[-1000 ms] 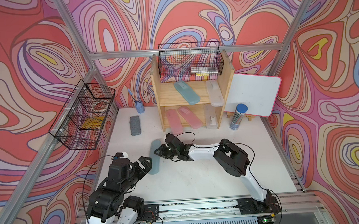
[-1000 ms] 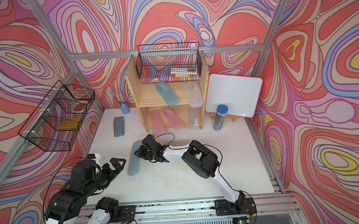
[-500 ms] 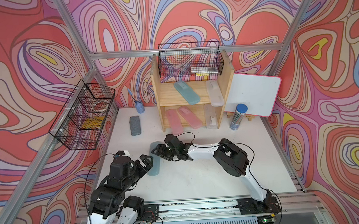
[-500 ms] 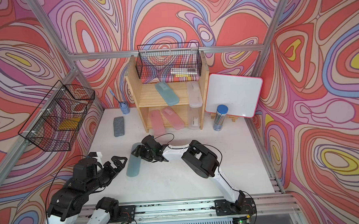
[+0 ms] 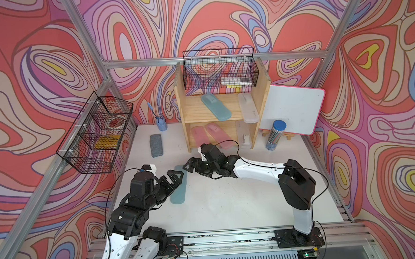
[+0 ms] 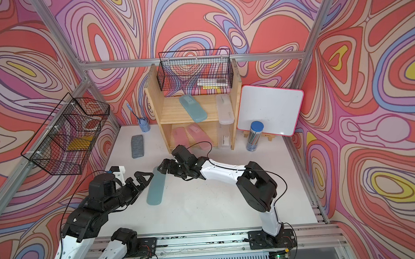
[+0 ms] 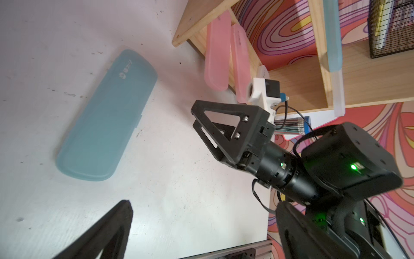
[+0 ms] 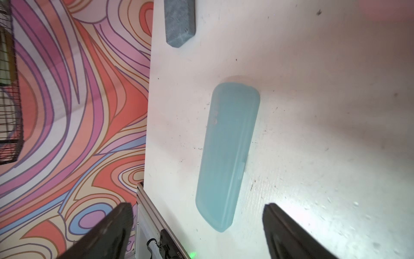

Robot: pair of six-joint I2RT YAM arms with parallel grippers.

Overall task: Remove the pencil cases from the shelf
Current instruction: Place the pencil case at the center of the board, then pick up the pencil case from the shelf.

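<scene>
On the table [image 5: 229,202], a teal pencil case [image 5: 179,187] lies ungripped beside the spread, empty left end effector [image 5: 172,181] and right end effector [image 5: 187,164]; it could be clipped during withdrawal.

The walls [image 5: 40,70] are covered in a swirling pattern of red, pink, purple, blue and yellow bands. The table [image 5: 230,207] is seen as white, flecked with dark scuffs. The shelf [image 5: 193,111] is finished in pale natural wood. Translucent teal is shown by the tabletop case [image 8: 226,157] and the upper-tier case [image 5: 216,107]. The pink cases [image 5: 198,136] are tinted rose and the frosted case [image 5: 248,107] is left colourless. The eraser block [image 5: 155,145] is mottled grey, and the wire baskets [image 5: 223,72] are black.
</scene>
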